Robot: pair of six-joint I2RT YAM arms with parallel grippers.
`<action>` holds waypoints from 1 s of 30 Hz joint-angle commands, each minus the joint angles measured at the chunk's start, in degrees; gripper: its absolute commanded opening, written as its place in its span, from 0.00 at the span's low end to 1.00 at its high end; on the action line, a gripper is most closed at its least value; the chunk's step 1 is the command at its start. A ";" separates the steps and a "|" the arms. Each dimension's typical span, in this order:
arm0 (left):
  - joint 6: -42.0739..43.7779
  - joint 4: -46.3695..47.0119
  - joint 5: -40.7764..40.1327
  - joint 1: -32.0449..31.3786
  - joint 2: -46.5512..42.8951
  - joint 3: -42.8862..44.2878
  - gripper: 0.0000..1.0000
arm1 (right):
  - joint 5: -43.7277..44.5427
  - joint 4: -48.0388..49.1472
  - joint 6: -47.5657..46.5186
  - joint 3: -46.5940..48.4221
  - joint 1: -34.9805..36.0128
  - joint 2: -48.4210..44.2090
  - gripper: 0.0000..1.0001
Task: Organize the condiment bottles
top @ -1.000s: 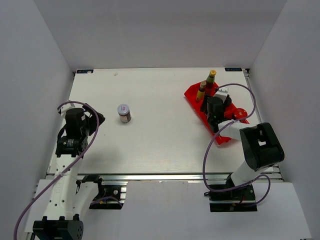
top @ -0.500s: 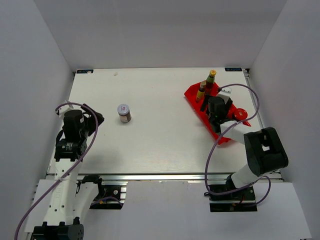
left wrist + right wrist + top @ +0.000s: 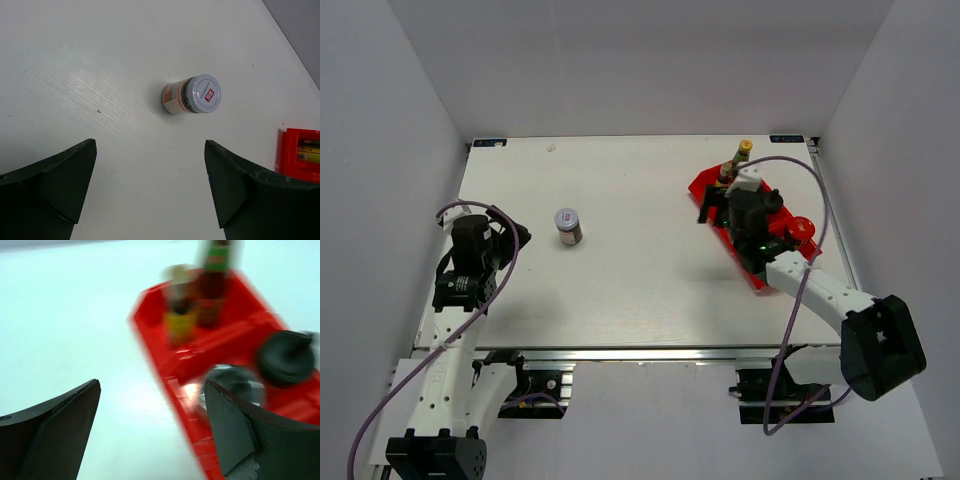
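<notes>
Right pincer [image 3: 151, 386], spread and empty, hangs over the red plastic bin [image 3: 240, 322] at far right, where slim dark sauce bottles [image 3: 212, 285] stand gathered; left pincer [image 3: 150, 146] (also spread) faces the lone white-lidded jar [image 3: 192, 94] at mid-left, probably next to collect.

White-lidded jar [image 3: 567, 225] stands alone on the tabletop [image 3: 640, 290] — well apart from the red bin [image 3: 699, 186] on the right, where the right hand [image 3: 715, 205] hovers just beside the sauce bottles [image 3: 743, 151].
</notes>
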 commanded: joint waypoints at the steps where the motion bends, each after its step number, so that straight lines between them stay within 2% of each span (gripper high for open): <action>1: -0.16 2.48 1.27 0.01 0.88 -0.92 0.98 | -2.76 -2.76 -7.53 5.08 10.89 2.83 0.89; 3: -0.16 3.10 1.62 0.01 2.29 -1.01 0.98 | -5.47 -1.72 -8.95 7.02 13.91 6.86 0.89; 6: -0.16 3.72 2.41 0.01 3.61 -0.92 0.98 | -14.61 0.92 -9.04 10.89 17.52 14.06 0.89; 10: -0.08 3.81 2.15 0.01 3.87 -0.92 0.98 | -18.04 3.91 -12.63 19.93 23.66 25.49 0.89; 15: 0.19 3.89 2.33 0.01 3.17 -1.10 0.98 | -23.49 2.43 -14.57 36.45 25.87 42.10 0.89; 22: 0.28 2.84 1.98 0.01 2.56 -0.48 0.98 | -24.03 -0.65 -13.70 53.68 27.72 56.96 0.89; 30: 0.63 2.75 1.98 0.01 2.03 -0.48 0.98 | -19.90 -1.18 -4.82 70.04 28.16 69.54 0.89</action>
